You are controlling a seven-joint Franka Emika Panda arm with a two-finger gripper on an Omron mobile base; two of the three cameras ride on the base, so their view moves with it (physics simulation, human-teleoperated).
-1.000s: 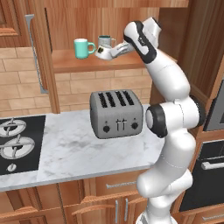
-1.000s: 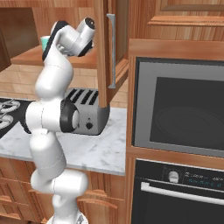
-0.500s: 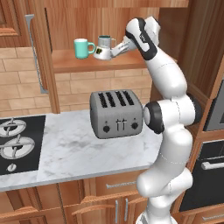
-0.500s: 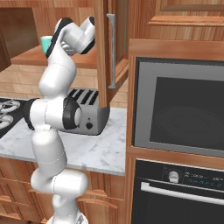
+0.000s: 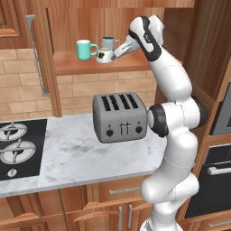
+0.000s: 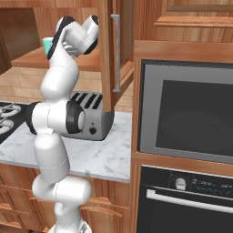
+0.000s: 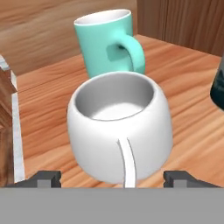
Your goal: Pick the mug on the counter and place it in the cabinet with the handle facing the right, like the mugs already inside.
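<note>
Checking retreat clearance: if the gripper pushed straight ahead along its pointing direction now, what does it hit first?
The gripper, jaws spread wide, would meet the squat rounded white mug first, right at its thin handle. The taller teal mug stands behind it on the wooden cabinet shelf; the gap between them is unclear.

No legible text, label or number appears; the oven's small display (image 6: 205, 185) is too blurred to read.

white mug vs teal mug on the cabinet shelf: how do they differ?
The white mug is squat and rounded; the teal mug is taller and straight-sided. The white mug's handle is a thin strip facing the hand camera; the teal mug's is a thick loop seen from the side. The white mug sits nearer the hand. Both stand upright on the shelf, mouths up.
</note>
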